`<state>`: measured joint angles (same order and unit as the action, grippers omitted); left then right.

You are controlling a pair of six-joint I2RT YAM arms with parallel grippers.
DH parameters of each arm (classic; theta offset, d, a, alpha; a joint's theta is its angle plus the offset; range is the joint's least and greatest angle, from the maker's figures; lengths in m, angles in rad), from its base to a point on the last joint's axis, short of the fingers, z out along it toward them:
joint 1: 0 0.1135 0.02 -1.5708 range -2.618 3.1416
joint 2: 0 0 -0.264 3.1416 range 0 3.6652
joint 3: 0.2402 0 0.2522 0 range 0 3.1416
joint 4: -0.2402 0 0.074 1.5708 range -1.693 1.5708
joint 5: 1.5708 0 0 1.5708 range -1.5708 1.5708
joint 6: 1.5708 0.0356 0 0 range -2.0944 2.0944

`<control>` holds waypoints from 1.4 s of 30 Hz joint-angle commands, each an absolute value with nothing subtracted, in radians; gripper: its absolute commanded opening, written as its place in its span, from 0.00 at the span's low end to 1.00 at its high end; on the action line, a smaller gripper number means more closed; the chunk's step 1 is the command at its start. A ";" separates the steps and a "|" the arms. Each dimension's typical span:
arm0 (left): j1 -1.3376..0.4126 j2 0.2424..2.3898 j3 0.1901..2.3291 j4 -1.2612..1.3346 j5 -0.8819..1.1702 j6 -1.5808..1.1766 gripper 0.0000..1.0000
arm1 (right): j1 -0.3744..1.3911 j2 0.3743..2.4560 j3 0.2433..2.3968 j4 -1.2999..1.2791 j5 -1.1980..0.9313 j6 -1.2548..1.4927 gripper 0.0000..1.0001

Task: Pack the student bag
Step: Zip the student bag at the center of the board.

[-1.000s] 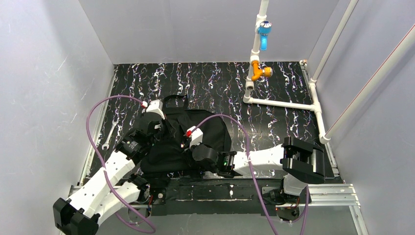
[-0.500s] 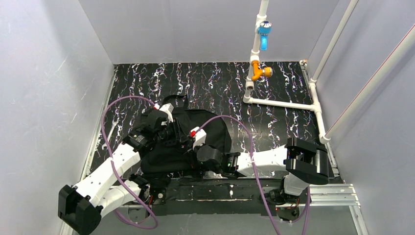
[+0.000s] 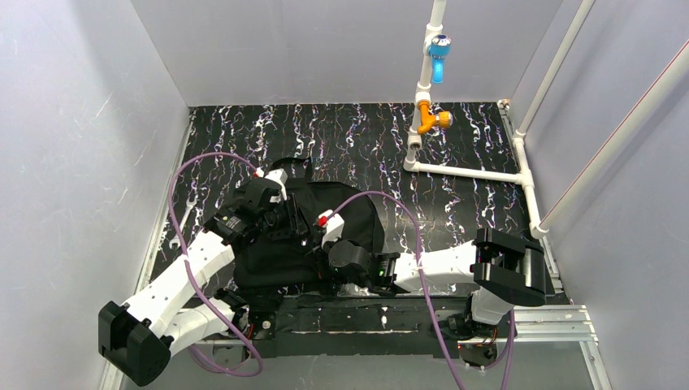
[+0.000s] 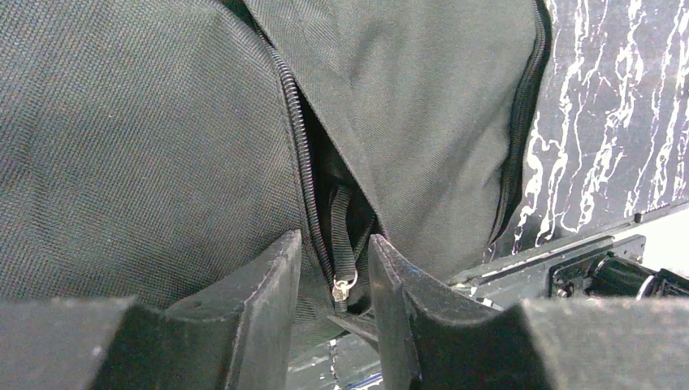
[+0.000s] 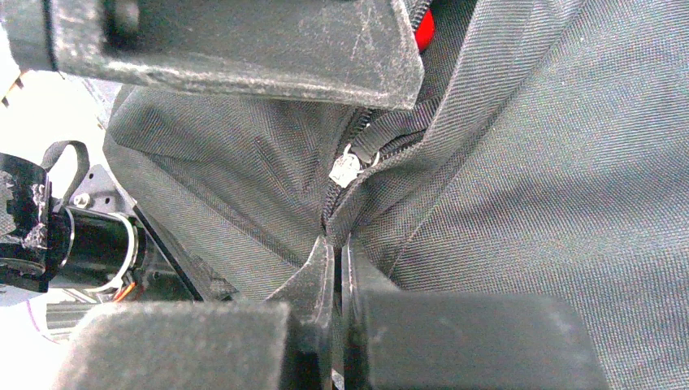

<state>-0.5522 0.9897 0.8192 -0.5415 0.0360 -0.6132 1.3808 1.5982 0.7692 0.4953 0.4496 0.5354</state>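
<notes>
You had the student bag (image 3: pixel 357 218), a big soft black fabric backpack, lying flat on the bench (image 3: pixel 366 138) toward 7 o'clock, its top loop (image 3: pixel 291 166) pointing to 12. Its zipper (image 4: pixel 302 162) gaped partly open on a dark interior.

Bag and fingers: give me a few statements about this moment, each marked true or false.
The left fingers stand apart with the zipper pull between them. True.
The right fingers are wide open. False: they are shut, pinching fabric of the bag.
The zipper is fully closed. False: it gapes partly open.
A wrench lies on the table left of the bag. True.
</notes>
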 commanded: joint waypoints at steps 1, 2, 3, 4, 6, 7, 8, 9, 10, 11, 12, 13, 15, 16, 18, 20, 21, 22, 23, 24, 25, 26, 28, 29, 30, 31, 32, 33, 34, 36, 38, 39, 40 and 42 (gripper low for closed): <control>-0.555 1.004 0.843 -0.564 0.049 -0.577 0.33 | 1.377 1.572 0.758 0.524 0.448 0.542 0.01; -0.556 1.015 0.844 -0.555 0.067 -0.577 0.28 | 1.376 1.574 0.759 0.525 0.447 0.542 0.01; -0.561 1.026 0.848 -0.549 0.080 -0.575 0.23 | 1.376 1.577 0.761 0.524 0.446 0.542 0.01; -0.565 1.032 0.851 -0.545 0.084 -0.572 0.19 | 1.376 1.580 0.764 0.524 0.445 0.542 0.01; -0.574 1.037 0.850 -0.531 0.075 -0.568 0.15 | 1.375 1.584 0.769 0.522 0.437 0.543 0.01; -0.579 1.037 0.850 -0.525 0.075 -0.564 0.13 | 1.375 1.585 0.771 0.522 0.435 0.542 0.01; -0.583 1.039 0.851 -0.521 0.074 -0.558 0.12 | 1.375 1.586 0.771 0.522 0.433 0.542 0.01; -0.587 1.045 0.853 -0.520 0.070 -0.553 0.12 | 1.374 1.585 0.772 0.522 0.432 0.542 0.01; -0.590 1.055 0.856 -0.522 0.069 -0.549 0.13 | 1.374 1.585 0.772 0.522 0.432 0.543 0.01; -0.590 1.066 0.861 -0.528 0.071 -0.547 0.15 | 1.374 1.586 0.772 0.522 0.433 0.543 0.01; -0.591 1.078 0.867 -0.535 0.074 -0.549 0.17 | 1.374 1.586 0.772 0.522 0.433 0.542 0.01; -0.592 1.089 0.870 -0.540 0.083 -0.554 0.20 | 1.374 1.585 0.772 0.522 0.431 0.542 0.01; -0.594 1.110 0.873 -0.554 0.085 -0.569 0.22 | 1.374 1.582 0.772 0.521 0.431 0.542 0.01; -0.594 1.121 0.879 -0.568 0.079 -0.572 0.23 | 1.374 1.580 0.770 0.521 0.431 0.541 0.01; -0.594 1.143 0.889 -0.592 0.062 -0.569 0.28 | 1.374 1.577 0.769 0.523 0.434 0.541 0.01; -0.596 1.160 0.909 -0.629 0.034 -0.562 0.32 | 1.373 1.578 0.768 0.522 0.433 0.541 0.01; -0.597 1.159 0.913 -0.639 0.019 -0.557 0.34 | 1.373 1.577 0.769 0.523 0.432 0.541 0.01; -0.600 1.156 0.916 -0.646 -0.002 -0.550 0.37 | 1.373 1.577 0.769 0.522 0.430 0.541 0.01; -0.602 1.153 0.920 -0.656 -0.024 -0.543 0.39 | 1.373 1.577 0.767 0.523 0.428 0.541 0.01; -0.605 1.152 0.925 -0.666 -0.036 -0.533 0.40 | 1.373 1.577 0.767 0.524 0.428 0.540 0.01; -0.607 1.153 0.929 -0.678 -0.046 -0.528 0.41 | 1.373 1.579 0.766 0.525 0.428 0.541 0.01; -0.609 1.155 0.930 -0.685 -0.050 -0.524 0.41 | 1.373 1.579 0.767 0.525 0.428 0.541 0.01; -0.611 1.165 0.923 -0.690 -0.032 -0.522 0.42 | 1.371 1.580 0.767 0.527 0.426 0.541 0.01; -0.611 1.174 0.919 -0.690 -0.018 -0.526 0.42 | 1.371 1.580 0.767 0.528 0.426 0.540 0.01; -0.613 1.184 0.917 -0.690 -0.008 -0.529 0.42 | 1.371 1.583 0.767 0.529 0.426 0.541 0.01; -0.615 1.193 0.915 -0.690 -0.001 -0.531 0.42 | 1.371 1.583 0.767 0.528 0.426 0.541 0.01; -0.616 1.204 0.912 -0.690 0.000 -0.531 0.42 | 1.371 1.582 0.767 0.528 0.425 0.540 0.01; -0.617 1.216 0.914 -0.690 0.015 -0.529 0.42 | 1.371 1.582 0.767 0.528 0.425 0.540 0.01; -0.617 1.227 0.916 -0.690 0.044 -0.524 0.41 | 1.371 1.582 0.767 0.528 0.425 0.540 0.01; -0.618 1.245 0.917 -0.688 0.073 -0.518 0.39 | 1.370 1.580 0.767 0.527 0.425 0.540 0.01; -0.620 1.255 0.916 -0.680 0.096 -0.513 0.35 | 1.370 1.581 0.768 0.526 0.426 0.541 0.01; -0.620 1.253 0.913 -0.671 0.104 -0.512 0.32 | 1.370 1.581 0.769 0.526 0.425 0.540 0.01; -0.620 1.247 0.911 -0.662 0.112 -0.511 0.30 | 1.370 1.581 0.770 0.527 0.425 0.541 0.01; -0.620 1.234 0.913 -0.652 0.119 -0.507 0.22 | 1.370 1.584 0.771 0.527 0.423 0.540 0.01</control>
<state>-0.6109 1.2510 0.9054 -0.6125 0.0647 -0.5308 1.3701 1.5982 0.7692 0.4885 0.4171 0.5434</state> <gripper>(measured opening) 0.287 0.044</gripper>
